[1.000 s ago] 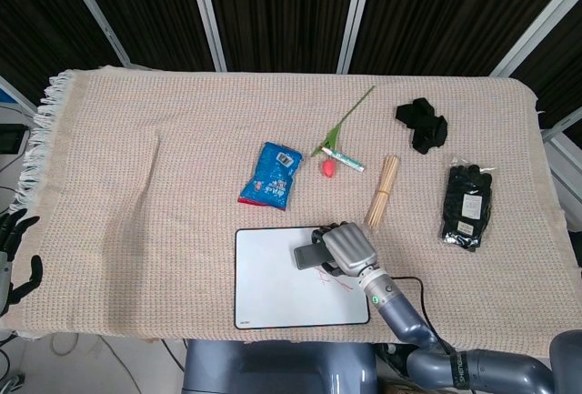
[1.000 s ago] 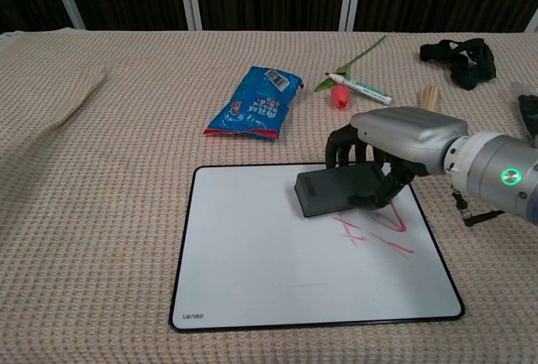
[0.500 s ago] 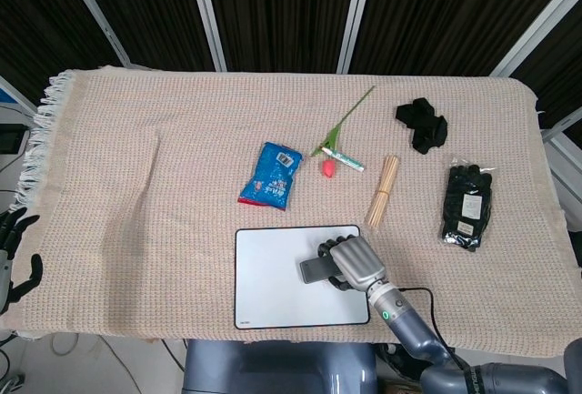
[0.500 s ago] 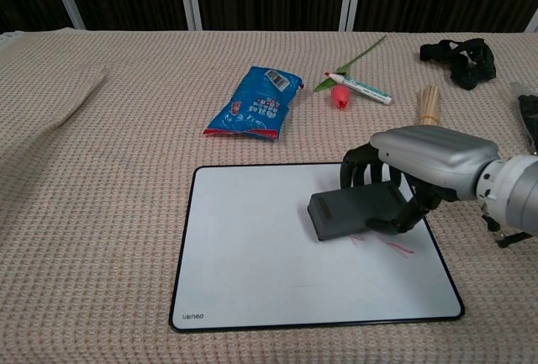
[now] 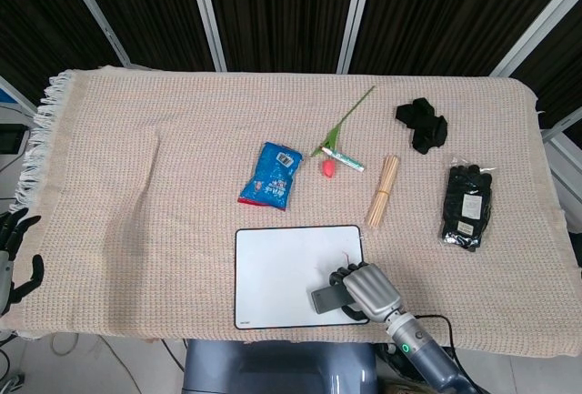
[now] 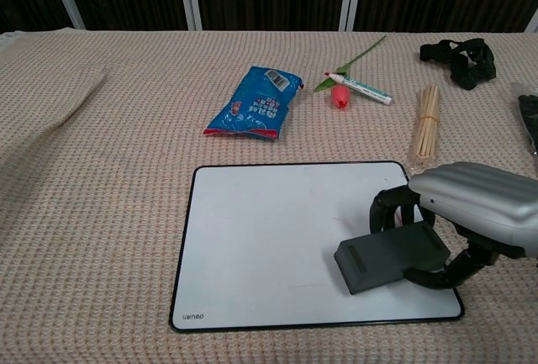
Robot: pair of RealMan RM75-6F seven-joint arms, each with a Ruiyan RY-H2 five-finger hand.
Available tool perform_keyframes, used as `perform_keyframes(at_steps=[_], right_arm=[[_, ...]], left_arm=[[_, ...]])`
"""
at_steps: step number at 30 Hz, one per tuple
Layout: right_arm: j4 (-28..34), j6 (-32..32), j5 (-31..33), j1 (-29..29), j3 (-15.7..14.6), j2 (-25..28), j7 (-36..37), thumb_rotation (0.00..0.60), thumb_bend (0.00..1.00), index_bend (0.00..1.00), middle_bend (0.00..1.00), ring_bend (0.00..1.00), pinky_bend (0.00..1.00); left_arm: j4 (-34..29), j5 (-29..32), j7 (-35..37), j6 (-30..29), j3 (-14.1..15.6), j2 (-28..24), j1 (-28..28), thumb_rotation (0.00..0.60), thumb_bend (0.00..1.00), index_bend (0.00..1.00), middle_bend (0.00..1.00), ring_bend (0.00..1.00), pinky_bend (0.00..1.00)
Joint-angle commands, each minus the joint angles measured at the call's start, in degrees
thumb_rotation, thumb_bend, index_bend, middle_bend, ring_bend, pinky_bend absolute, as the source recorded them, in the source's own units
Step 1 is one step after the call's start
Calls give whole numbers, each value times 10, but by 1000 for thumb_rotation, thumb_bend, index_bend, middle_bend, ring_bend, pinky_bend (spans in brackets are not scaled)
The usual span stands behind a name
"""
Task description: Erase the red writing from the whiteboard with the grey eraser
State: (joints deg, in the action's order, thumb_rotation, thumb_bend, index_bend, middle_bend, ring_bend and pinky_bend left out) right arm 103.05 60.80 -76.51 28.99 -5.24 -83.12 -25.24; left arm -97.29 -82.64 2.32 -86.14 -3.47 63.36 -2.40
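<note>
The whiteboard [image 5: 273, 271] [image 6: 261, 246] lies at the table's near edge, its surface almost all white. A tiny red trace [image 5: 344, 256] shows near its far right corner in the head view. My right hand [image 5: 371, 290] [image 6: 479, 211] grips the grey eraser [image 5: 326, 298] [image 6: 392, 255], which presses flat on the board's near right corner. My left hand [image 5: 13, 250] hangs off the table's left edge, holding nothing, fingers apart, far from the board.
Beyond the board lie a blue snack packet [image 6: 255, 103], a marker [image 6: 360, 87] beside a red flower [image 6: 340, 95] with a green stem, and a bundle of sticks [image 6: 427, 121]. Black gloves [image 5: 467, 205] and a black cloth [image 5: 423, 125] sit at the right.
My right hand dragged the eraser from the board's far right down to its near right corner. The red strokes it passed over are gone. The left hand stayed still.
</note>
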Motion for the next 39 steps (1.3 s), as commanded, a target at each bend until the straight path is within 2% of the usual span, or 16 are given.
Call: perform_keyframes(at_steps=[1, 5, 30, 34, 39], right_arm=[[-4, 1, -3, -4, -1, 5, 10, 600, 440, 495, 493, 511, 446], [-22, -5, 5, -3, 11, -2, 24, 600, 439, 496, 491, 511, 446], [-174, -36, 103, 55, 139, -90, 17, 600, 445, 515, 492, 511, 448], [-175, -44, 112, 58, 137, -90, 17, 600, 445, 514, 492, 511, 448], [-149, -41, 107, 47, 114, -81, 16, 600, 445, 515, 492, 511, 448]], left_arm=[[0, 0, -1, -1, 0, 0, 1, 600, 557, 162, 46, 0, 75], [0, 0, -1, 0, 0, 1, 0, 600, 558, 162, 46, 0, 75], [2, 5, 0, 1, -2, 0, -1, 600, 558, 162, 46, 0, 75], [2, 6, -1, 2, -2, 1, -1, 600, 558, 162, 46, 0, 75], [2, 5, -1, 2, -2, 0, -1, 600, 558, 162, 46, 0, 75]])
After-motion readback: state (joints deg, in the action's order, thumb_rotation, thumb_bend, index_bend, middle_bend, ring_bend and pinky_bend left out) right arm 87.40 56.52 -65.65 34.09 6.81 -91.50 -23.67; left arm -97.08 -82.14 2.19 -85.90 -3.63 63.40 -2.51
